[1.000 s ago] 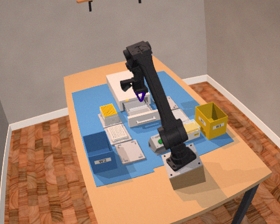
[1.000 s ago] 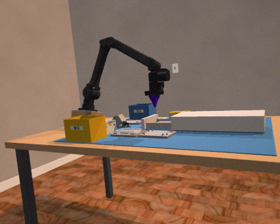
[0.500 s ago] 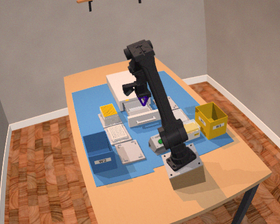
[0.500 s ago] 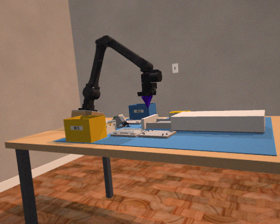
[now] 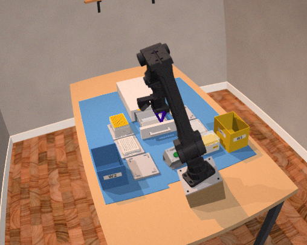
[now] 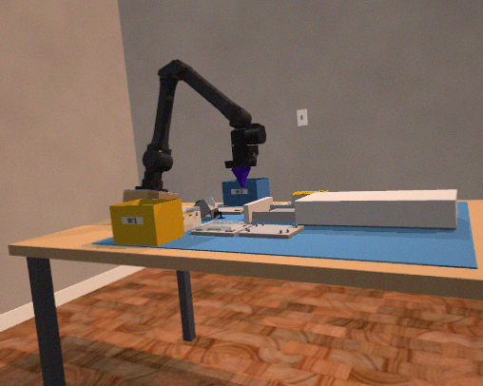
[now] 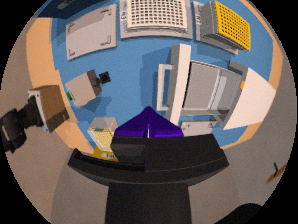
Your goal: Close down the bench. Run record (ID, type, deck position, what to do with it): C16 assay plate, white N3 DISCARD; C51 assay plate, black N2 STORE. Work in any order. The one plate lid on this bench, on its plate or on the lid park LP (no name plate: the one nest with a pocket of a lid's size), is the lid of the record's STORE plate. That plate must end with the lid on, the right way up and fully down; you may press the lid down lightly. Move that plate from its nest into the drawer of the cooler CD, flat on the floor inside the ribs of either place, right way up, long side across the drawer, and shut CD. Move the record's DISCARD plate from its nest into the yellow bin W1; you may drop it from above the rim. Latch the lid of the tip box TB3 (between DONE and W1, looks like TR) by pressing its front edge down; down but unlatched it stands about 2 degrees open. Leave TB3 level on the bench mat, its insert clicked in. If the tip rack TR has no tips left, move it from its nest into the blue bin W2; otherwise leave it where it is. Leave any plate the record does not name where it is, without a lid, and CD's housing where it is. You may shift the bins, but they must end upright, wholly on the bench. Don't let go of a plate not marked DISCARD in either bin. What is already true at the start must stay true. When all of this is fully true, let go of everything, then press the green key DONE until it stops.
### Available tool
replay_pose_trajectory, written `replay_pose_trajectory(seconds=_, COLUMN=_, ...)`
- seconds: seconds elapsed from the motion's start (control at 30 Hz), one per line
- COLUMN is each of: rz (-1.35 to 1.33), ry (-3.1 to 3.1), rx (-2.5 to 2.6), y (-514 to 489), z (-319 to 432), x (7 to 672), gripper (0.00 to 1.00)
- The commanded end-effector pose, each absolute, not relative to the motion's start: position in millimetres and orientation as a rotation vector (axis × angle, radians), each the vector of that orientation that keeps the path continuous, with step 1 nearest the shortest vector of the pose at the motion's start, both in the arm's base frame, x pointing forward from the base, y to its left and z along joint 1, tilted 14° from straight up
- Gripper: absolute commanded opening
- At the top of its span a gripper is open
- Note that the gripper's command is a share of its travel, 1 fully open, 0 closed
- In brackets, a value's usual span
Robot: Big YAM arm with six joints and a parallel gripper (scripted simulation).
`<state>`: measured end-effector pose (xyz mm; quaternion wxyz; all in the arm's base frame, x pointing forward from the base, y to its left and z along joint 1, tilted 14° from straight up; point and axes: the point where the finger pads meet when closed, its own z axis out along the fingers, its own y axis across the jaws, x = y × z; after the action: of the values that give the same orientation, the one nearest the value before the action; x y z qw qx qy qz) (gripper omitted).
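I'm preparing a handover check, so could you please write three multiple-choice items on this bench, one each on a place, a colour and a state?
1. Where is the hand?
A. in front of the open drawer
B. inside W1
C. on DONE

2. What colour is bin W2?
A. yellow
B. blue
C. green

3. How are the hand's fingers?
A. wide apart
B. shut on a plate
C. shut, holding nothing

Key: 1 A, the exterior view shows it hanging in front of the drawer; 2 B, its labelled wall is blue; 3 C, the purple tips meet in one point with nothing between.

Matt black arm [image 5: 174,99]; smooth blue mat [image 5: 93,111] on a wood-look bench [image 5: 256,184]; glossy wood-block floor [image 6: 270,333].
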<state>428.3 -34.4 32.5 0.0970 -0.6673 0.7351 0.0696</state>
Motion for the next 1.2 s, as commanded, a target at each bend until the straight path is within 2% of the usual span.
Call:
replay_pose_trajectory(seconds=0.0, rz=0.142, ry=2.156, rx=-1.95, y=-42.0, z=47.2, x=427.1, gripper=0.0)
replay_pose_trajectory(seconds=0.2, rz=0.146, ry=2.149, rx=-1.959, y=-35.6, z=44.8, x=415.5, gripper=0.0)
replay_pose_trajectory(seconds=0.27, rz=0.109, ry=2.133, rx=-1.951, y=-38.5, z=56.8, x=430.9, gripper=0.0)
replay_pose_trajectory(seconds=0.57, rz=0.193, ry=2.167, rx=-1.971, y=-28.0, z=25.5, x=412.7, gripper=0.0)
replay_pose_trajectory(seconds=1.17, rz=0.181, ry=2.161, rx=-1.969, y=-22.7, z=8.5, x=416.6, gripper=0.0)
